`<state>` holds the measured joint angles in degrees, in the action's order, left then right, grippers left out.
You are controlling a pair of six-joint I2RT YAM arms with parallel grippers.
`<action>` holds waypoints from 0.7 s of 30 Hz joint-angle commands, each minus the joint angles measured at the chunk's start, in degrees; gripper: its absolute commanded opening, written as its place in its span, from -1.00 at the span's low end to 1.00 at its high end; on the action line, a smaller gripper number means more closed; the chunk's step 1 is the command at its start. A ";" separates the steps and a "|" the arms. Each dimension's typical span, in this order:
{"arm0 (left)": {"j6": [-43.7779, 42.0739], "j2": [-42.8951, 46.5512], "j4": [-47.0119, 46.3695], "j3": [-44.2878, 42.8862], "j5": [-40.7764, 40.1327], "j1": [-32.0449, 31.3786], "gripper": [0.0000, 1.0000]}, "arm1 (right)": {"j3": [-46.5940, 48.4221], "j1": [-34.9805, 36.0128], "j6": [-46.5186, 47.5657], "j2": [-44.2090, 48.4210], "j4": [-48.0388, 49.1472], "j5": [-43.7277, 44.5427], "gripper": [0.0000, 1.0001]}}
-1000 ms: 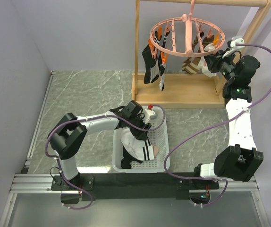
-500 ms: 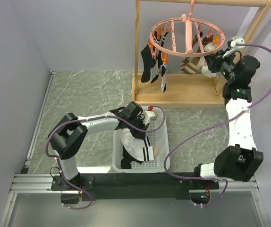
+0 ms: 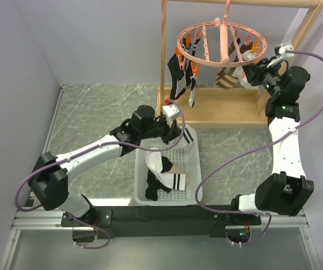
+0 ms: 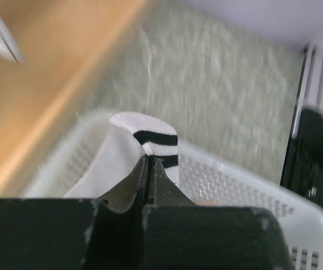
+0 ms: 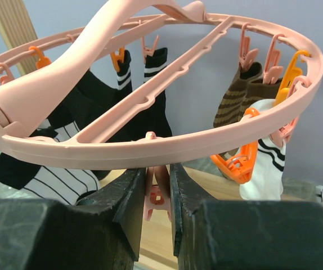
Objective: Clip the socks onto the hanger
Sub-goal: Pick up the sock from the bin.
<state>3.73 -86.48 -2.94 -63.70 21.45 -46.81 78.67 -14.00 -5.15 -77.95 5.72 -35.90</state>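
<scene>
Marble tabletop [image 3: 105, 107]: left gripper [image 4: 149, 163] clamped on white black-banded sock [image 4: 140, 125] for transfer; right gripper [image 5: 158, 171] pinches pink clip [image 5: 156, 197] on round pink plastic hanger [image 5: 150, 145], steadying it.

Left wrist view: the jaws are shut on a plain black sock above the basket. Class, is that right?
No: the left wrist view shows a white sock with black stripes. The jaws are shut on it, above the basket.

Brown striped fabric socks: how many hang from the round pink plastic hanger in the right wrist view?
2. One brown striped sock hangs under the pink hanger's far right rim; the second brown sock hangs just right of it. Others may be hidden.
</scene>
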 commanded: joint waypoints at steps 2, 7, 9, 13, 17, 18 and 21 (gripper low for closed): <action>1.63 3.60 -11.64 -4.41 -1.51 0.14 -0.99 | -0.19 0.64 -2.24 0.52 5.18 -2.15 -1.00; 4.09 0.79 -25.49 -6.78 3.33 0.14 -0.99 | -0.01 0.55 -4.16 0.35 6.32 -3.30 -1.00; 5.58 -2.36 -29.03 -8.45 4.74 0.14 -0.99 | -0.27 0.73 -5.31 0.43 7.55 -4.18 -1.00; 8.83 -8.08 -42.36 -10.30 5.09 0.14 -0.99 | -0.63 0.73 -7.33 0.34 8.26 -4.88 -1.00; 14.80 -13.88 -61.75 -9.42 7.20 -0.04 -0.99 | -0.80 0.64 -8.30 0.52 8.26 -4.44 -1.00; 17.52 -16.50 -64.62 -9.86 6.07 -0.04 -0.99 | -0.80 0.73 -8.65 0.52 8.17 -4.01 -1.00; 19.21 -21.26 -69.74 -13.45 6.06 -0.13 -0.99 | -0.19 0.73 -9.88 0.26 7.82 -3.91 -1.00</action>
<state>17.89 -105.01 -57.28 -72.62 26.37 -46.72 78.24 -13.76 -12.71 -77.95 9.96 -39.94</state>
